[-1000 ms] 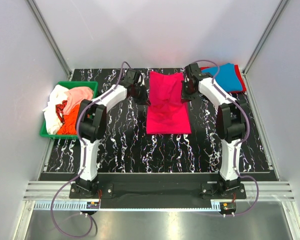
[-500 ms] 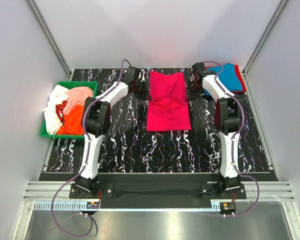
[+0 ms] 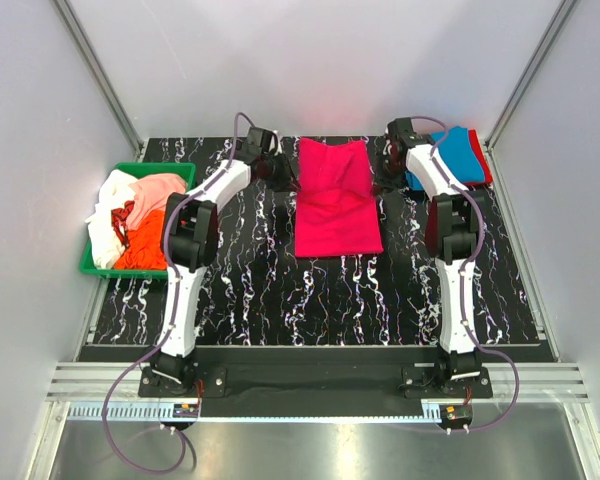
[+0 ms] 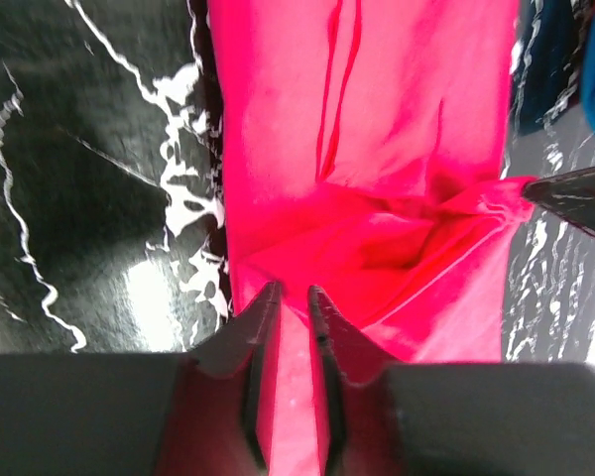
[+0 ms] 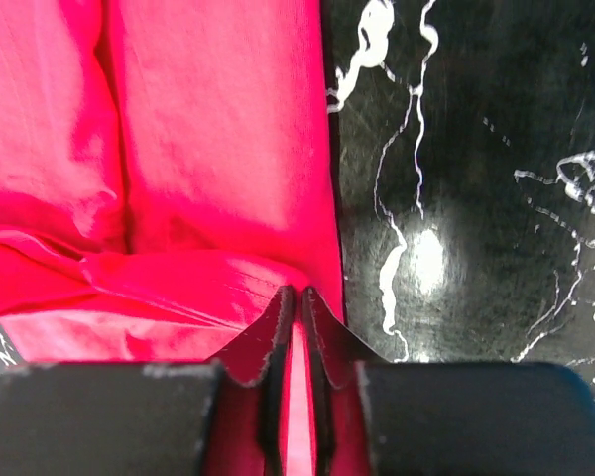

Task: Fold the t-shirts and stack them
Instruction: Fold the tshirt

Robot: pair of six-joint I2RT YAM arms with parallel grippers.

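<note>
The left hand [image 4: 290, 302] is slightly open over the edge of the pink shirt [image 3: 335, 200], with no fold of cloth pinched between its fingers. The right hand [image 5: 296, 302] grips the same shirt on the opposite edge. The shirt lies flat on the bench [image 3: 250, 290] between the two hands, inward of each, and both are near the middle of its length. From the hands its long axis runs back toward the arm bases, square to the line joining the hands. Neither hand is nearer, since each sits on its own edge. The likely next move is to let go and adjust the cloth near its middle.

Outward of the right hand, one blue shirt [image 3: 458, 150] lies on one red shirt [image 3: 485, 170]. Well outward of the left hand, one green bin [image 3: 170, 166] holds at least three more: a white shirt [image 3: 102, 225], an orange shirt [image 3: 140, 250] and a peach shirt [image 3: 160, 188].
</note>
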